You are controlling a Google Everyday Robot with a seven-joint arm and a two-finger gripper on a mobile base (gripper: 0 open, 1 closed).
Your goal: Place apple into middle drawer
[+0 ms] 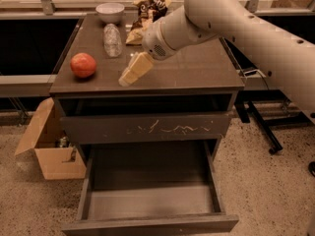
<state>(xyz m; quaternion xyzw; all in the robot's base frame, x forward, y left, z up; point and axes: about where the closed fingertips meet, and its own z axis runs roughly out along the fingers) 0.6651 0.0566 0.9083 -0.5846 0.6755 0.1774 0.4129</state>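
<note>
The apple point(83, 65) is round and red-orange and sits on the left part of the cabinet top point(197, 68). My gripper point(132, 71) hangs just above the cabinet top, a short way right of the apple and apart from it, with nothing seen in it. The middle drawer point(147, 203) is pulled out below, with a bare grey floor and a plain front panel along the bottom edge of the view. My arm reaches in from the upper right.
A clear plastic bottle point(112, 39) lies behind the apple, with a white bowl point(110, 11) and a snack bag point(147, 11) at the back. A closed drawer front with pale scratches point(147, 128) sits above the open drawer. A cardboard box point(49, 144) stands on the floor at left.
</note>
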